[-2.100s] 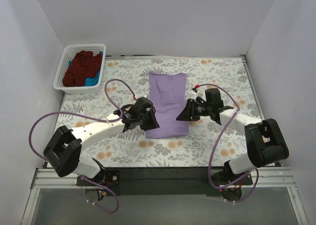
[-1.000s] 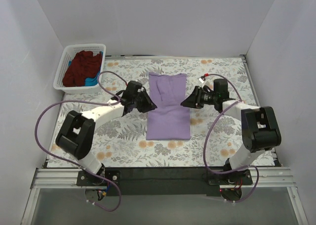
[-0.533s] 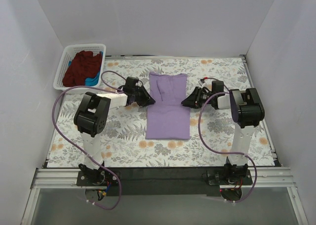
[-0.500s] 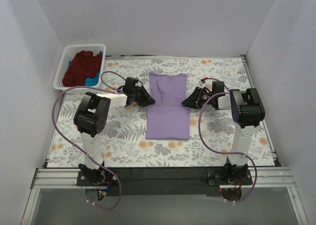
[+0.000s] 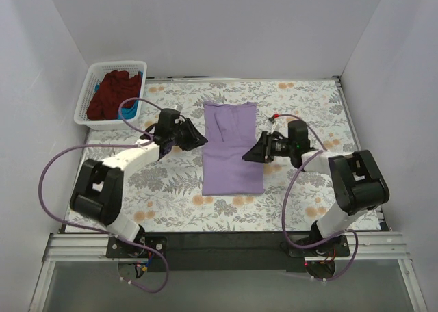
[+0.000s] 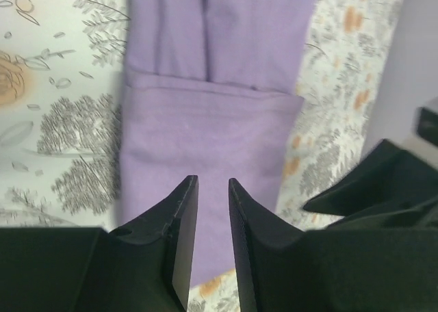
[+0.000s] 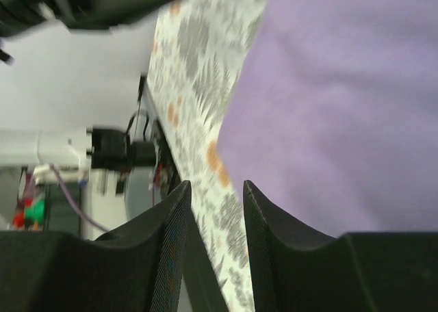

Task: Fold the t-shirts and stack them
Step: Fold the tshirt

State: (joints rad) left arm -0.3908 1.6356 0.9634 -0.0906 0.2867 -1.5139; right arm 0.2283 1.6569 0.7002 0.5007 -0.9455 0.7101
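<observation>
Purple cables [image 5: 51,172] loop off both arms near the front edge of the flower-printed table [image 5: 308,107]. Between the arms, in the middle of the table, lies the lavender t-shirt [image 5: 231,148], folded into a long narrow strip that runs from near to far, with a crosswise fold edge showing in the left wrist view.

The right gripper [image 5: 248,156] points at the strip's right edge about halfway along. Its fingers stand a little apart with nothing between them. The left gripper [image 5: 195,139] sits at the strip's left edge, slightly farther back. Its fingers leave a narrow gap, also with nothing in it. Neither tip touches the cloth.

In the far left corner, well apart from the strip, stands a white lattice basket [image 5: 87,93]. It holds a crumpled maroon t-shirt [image 5: 113,93] lying on top of a blue t-shirt [image 5: 129,110].
</observation>
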